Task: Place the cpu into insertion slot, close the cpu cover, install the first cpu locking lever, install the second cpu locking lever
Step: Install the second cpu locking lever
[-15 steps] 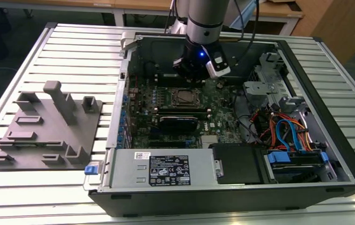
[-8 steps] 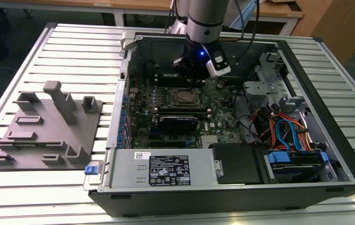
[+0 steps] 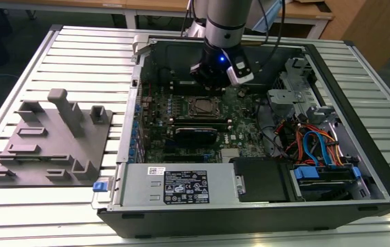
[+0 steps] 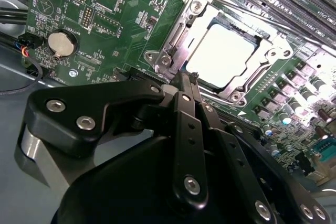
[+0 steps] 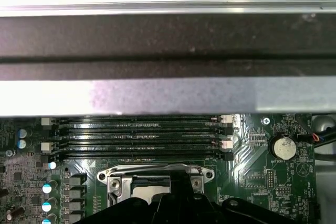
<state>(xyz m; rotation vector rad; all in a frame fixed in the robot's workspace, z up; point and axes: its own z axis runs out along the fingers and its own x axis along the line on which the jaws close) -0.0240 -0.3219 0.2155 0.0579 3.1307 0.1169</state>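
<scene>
The cpu (image 4: 223,53) lies flat in the insertion slot (image 3: 200,106), its pale silver top showing. The cpu cover (image 4: 172,43) is a silver frame lying down around the chip, which shows through its window. A thin metal lever (image 5: 152,167) lies along the socket's side nearest the memory slots. My gripper (image 4: 185,78) is shut, its black fingers pressed together with nothing between them. It hangs just above the board beside one edge of the socket. In the exterior view the gripper (image 3: 213,82) is inside the open computer case, just behind the socket.
Long black memory slots (image 5: 142,135) run beside the socket, and the case's metal wall (image 5: 168,93) rises behind them. A coin battery (image 4: 61,43) sits on the green board. A grey power supply box (image 3: 178,185), coloured cables (image 3: 312,144) and a grey fixture plate (image 3: 51,139) are nearby.
</scene>
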